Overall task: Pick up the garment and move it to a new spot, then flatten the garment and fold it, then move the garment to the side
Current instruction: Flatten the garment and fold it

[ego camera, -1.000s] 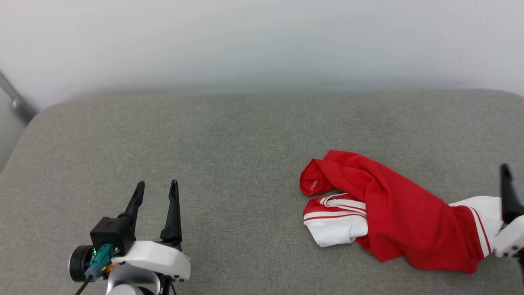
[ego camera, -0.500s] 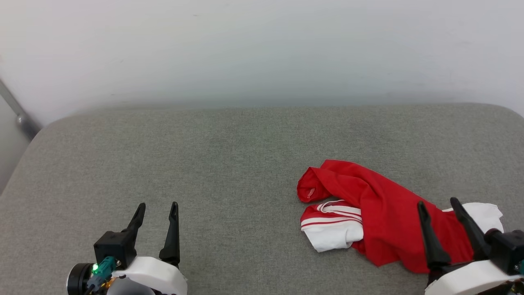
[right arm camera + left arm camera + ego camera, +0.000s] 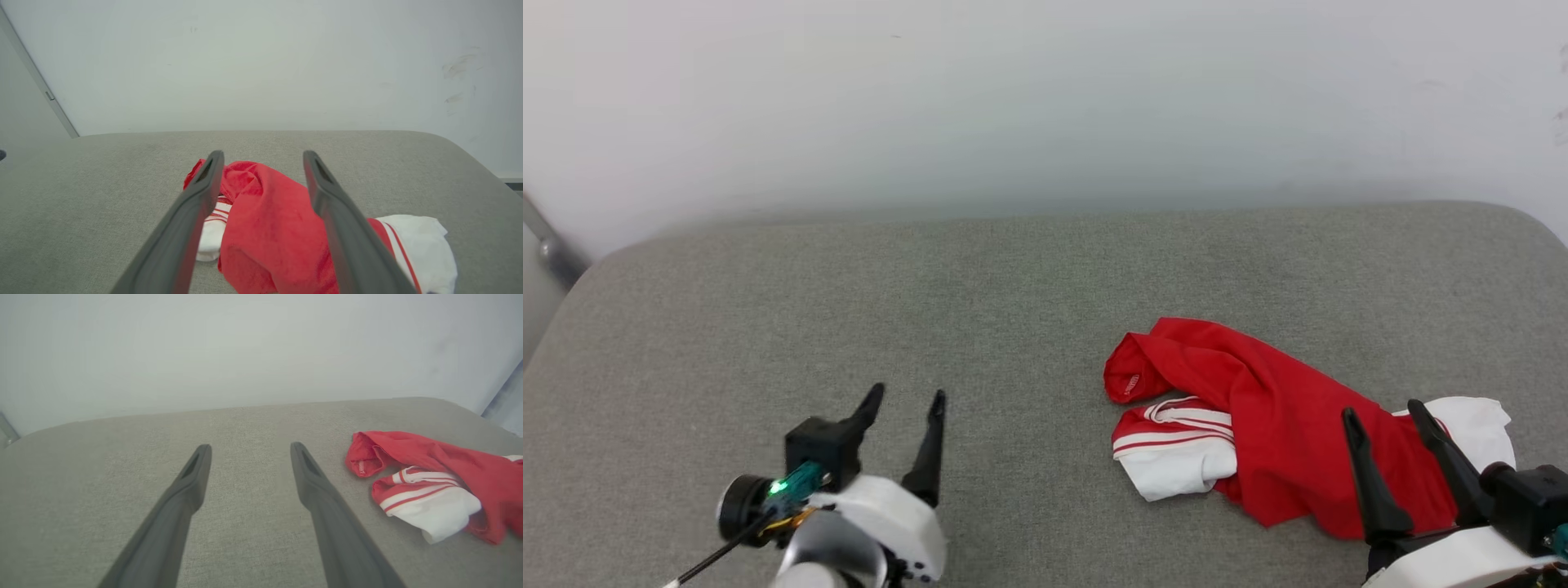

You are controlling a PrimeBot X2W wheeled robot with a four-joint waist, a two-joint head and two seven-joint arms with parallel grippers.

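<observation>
The garment [image 3: 1282, 425] lies crumpled on the right half of the grey cushion, red with white sleeves and red-white striped trim; any lettering is hidden in the folds. My right gripper [image 3: 1384, 408] is open just in front of its near right part, holding nothing. In the right wrist view the garment [image 3: 269, 220] lies between and beyond the two spread fingers. My left gripper [image 3: 905, 396] stands open over bare cushion at the lower left, well left of the garment. The left wrist view has the garment [image 3: 441, 477] off to the right of the fingers.
The grey padded surface [image 3: 980, 318] ends at a white wall [image 3: 1045, 98] behind. A grey metal bar [image 3: 551, 253] slants at the far left edge. The cushion's rounded right corner [image 3: 1535, 224] is close to the garment.
My right gripper came in from the right edge to stand in front of the garment. My left gripper shifted right and tilted. The camera moved a little.
</observation>
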